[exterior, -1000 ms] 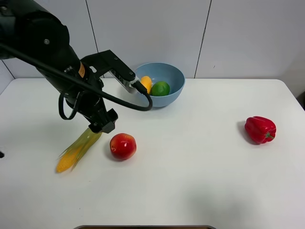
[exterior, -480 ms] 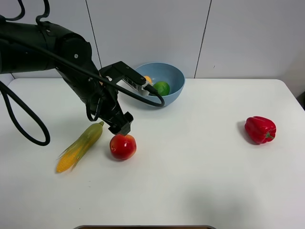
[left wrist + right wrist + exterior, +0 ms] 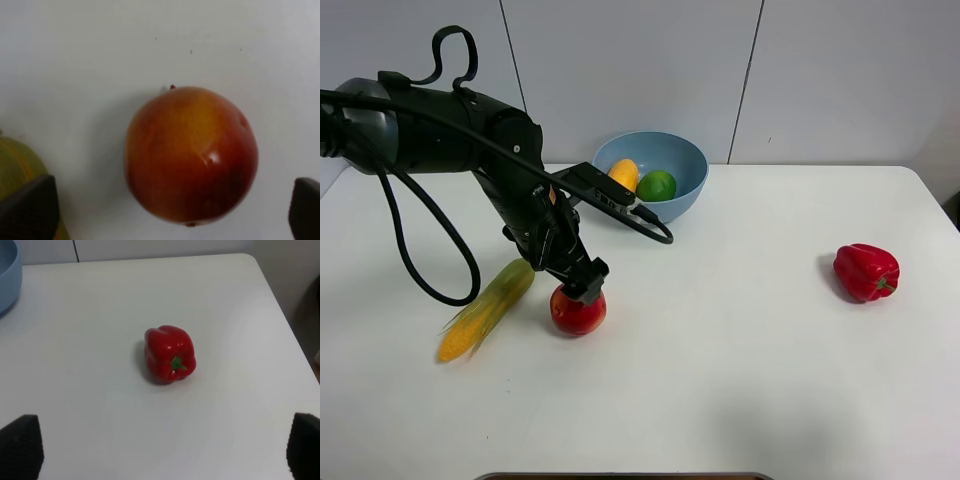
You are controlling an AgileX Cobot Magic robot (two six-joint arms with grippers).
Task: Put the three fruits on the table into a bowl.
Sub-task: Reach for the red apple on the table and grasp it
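The red apple with a yellowish blush lies on the white table, left of the middle. My left gripper hangs right over it, open. In the left wrist view the apple sits between the two dark fingertips, which stand apart from it on both sides. The light blue bowl at the back holds the yellow-orange mango and the green lime. My right gripper is open, holds nothing, and does not show in the exterior view.
A green-husked corn cob lies just left of the apple, and its husk end is beside one left fingertip. A red bell pepper sits at the right of the table, ahead of the right gripper. The bowl's rim edges that view.
My left arm has swung right and down, from above the corn cob to directly over the apple. The gripper has stayed open. The fruits have not moved.
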